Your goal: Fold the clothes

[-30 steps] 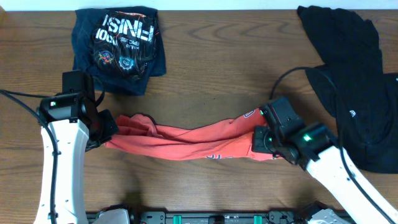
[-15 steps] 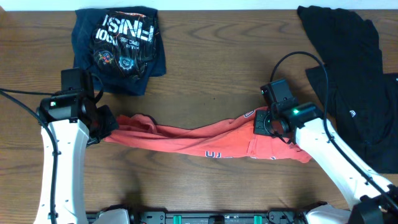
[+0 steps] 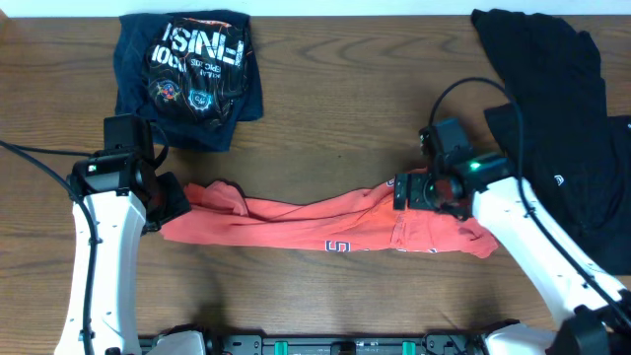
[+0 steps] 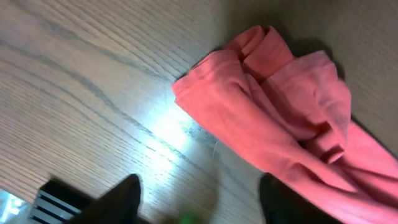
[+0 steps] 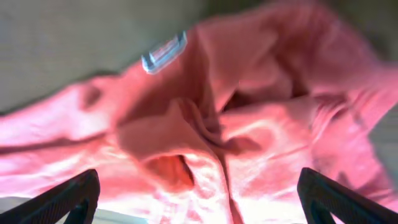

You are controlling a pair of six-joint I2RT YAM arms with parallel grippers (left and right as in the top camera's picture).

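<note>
The clothes, a coral-red T-shirt (image 3: 315,219), lie bunched in a long band across the middle of the table. My left gripper (image 3: 170,202) is at the band's left end. In the left wrist view it (image 4: 202,208) is open over bare wood, and the shirt's crumpled end (image 4: 280,118) lies just beyond and beside the right finger (image 4: 283,202). My right gripper (image 3: 406,193) hovers over the band's right part. In its own view it (image 5: 202,205) is open wide above folds of red cloth (image 5: 249,137), with a small white tag (image 5: 163,53) further off.
A folded dark navy printed T-shirt (image 3: 192,69) lies at the back left. A black garment (image 3: 562,128) is spread over the back right and right edge. A dark rail (image 3: 345,345) runs along the table's front edge.
Both grippers have opened and let go of the red shirt, which now lies slack on the table. The right gripper has moved a little toward the back.
</note>
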